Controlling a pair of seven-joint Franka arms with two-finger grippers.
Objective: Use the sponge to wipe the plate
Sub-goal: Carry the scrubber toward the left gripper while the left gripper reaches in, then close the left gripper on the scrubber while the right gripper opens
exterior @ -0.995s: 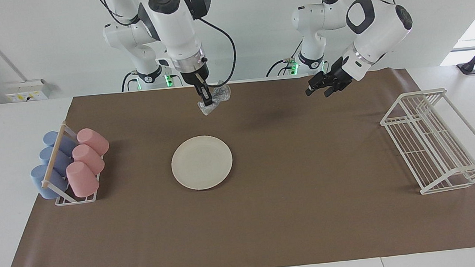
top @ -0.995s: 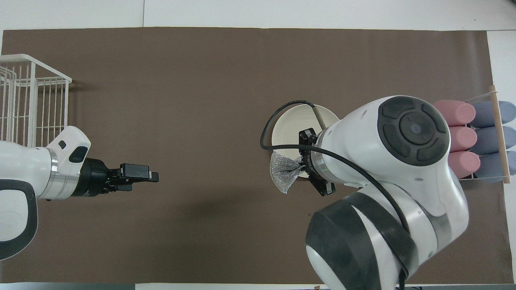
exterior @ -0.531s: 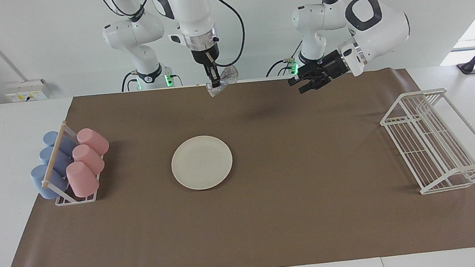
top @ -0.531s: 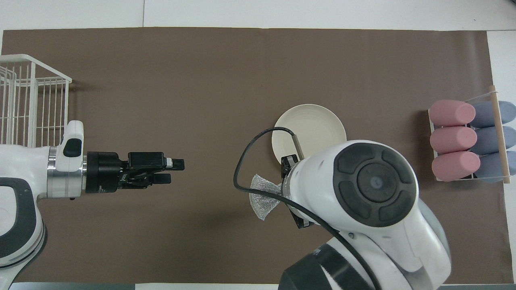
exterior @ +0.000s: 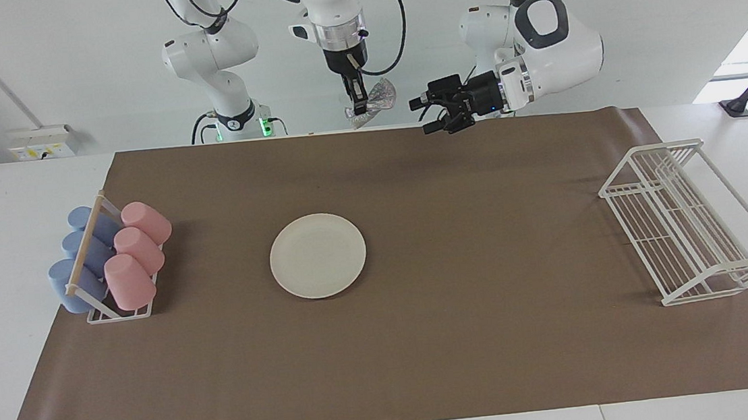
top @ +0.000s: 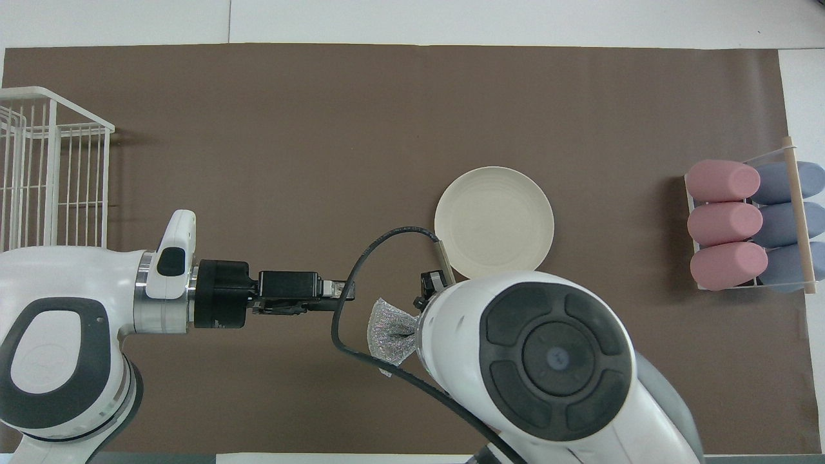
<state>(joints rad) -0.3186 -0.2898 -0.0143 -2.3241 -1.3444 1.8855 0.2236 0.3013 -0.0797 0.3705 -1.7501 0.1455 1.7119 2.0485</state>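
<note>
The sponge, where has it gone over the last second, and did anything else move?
The right pincer, shut on the sponge, rose and carried it toward the left arm's side, clear of the plate. The left pincer lifted and swung in toward it, ending beside it, apart. The plate, cups and wire rack stayed put.

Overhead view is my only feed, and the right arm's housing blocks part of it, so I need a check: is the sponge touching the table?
Observer: No. The facing view shows the right hand gripping the sponge high in the air, over the mat edge nearest the robots.
Operator: Is the left hand touching it?
Observer: No. The left hand is at about the same height, beside the sponge, with a clear gap between them.
Operator: And the plate's covered edge?
Observer: The plate lies flat and whole on the mat, with nothing on it.
</note>
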